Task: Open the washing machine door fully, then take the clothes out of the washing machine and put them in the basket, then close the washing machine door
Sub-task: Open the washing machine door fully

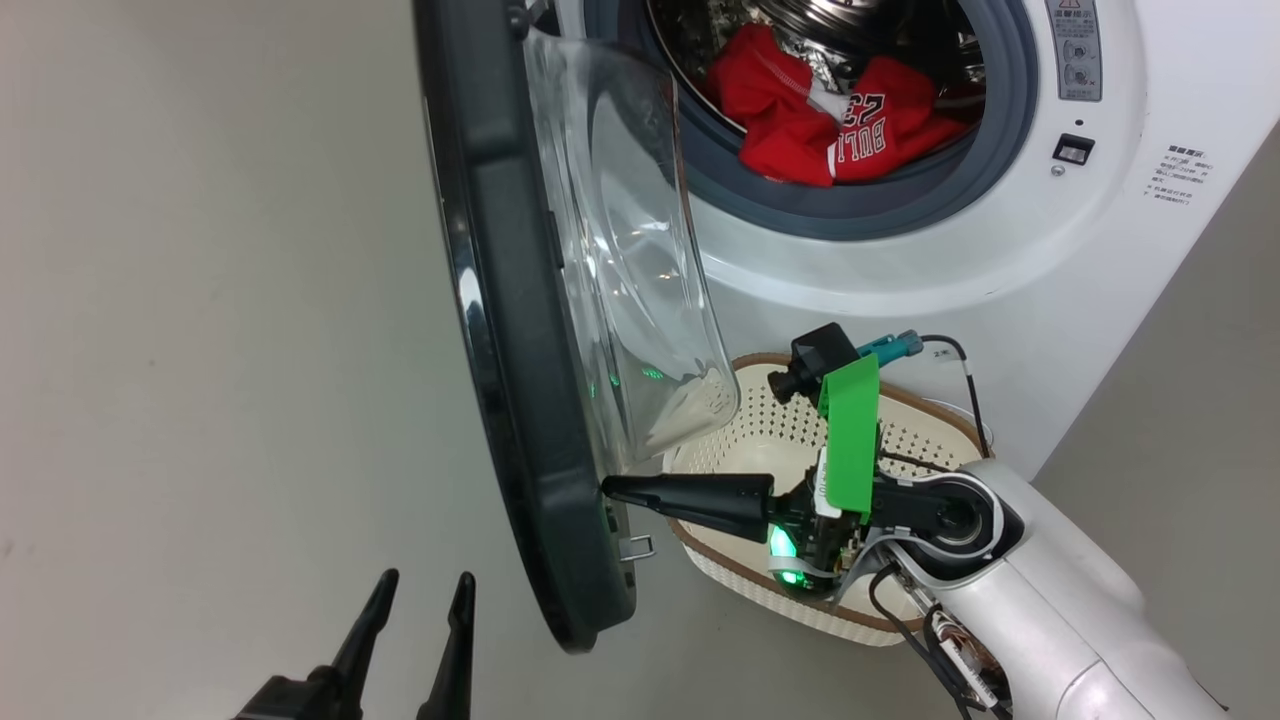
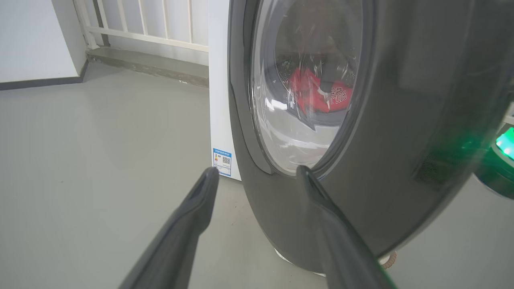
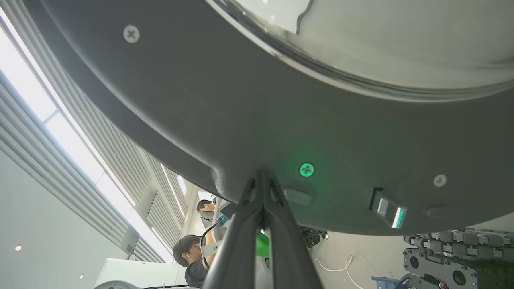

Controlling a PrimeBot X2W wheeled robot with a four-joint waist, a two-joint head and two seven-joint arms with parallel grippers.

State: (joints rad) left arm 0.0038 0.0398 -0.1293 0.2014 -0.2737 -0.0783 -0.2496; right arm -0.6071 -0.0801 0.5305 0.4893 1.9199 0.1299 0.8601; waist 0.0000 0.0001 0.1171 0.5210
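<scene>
my right gripper (image 1: pixel 612 489), fingers pressed together, tip touches the washing machine door (image 1: pixel 510 330) inner rim; my left gripper (image 1: pixel 427 582) hangs spread, holding nothing.

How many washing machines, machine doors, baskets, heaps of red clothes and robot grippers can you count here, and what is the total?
washing machine: 1
washing machine door: 1
basket: 1
heap of red clothes: 1
grippers: 2 (left gripper, right gripper)
Total: 6
</scene>
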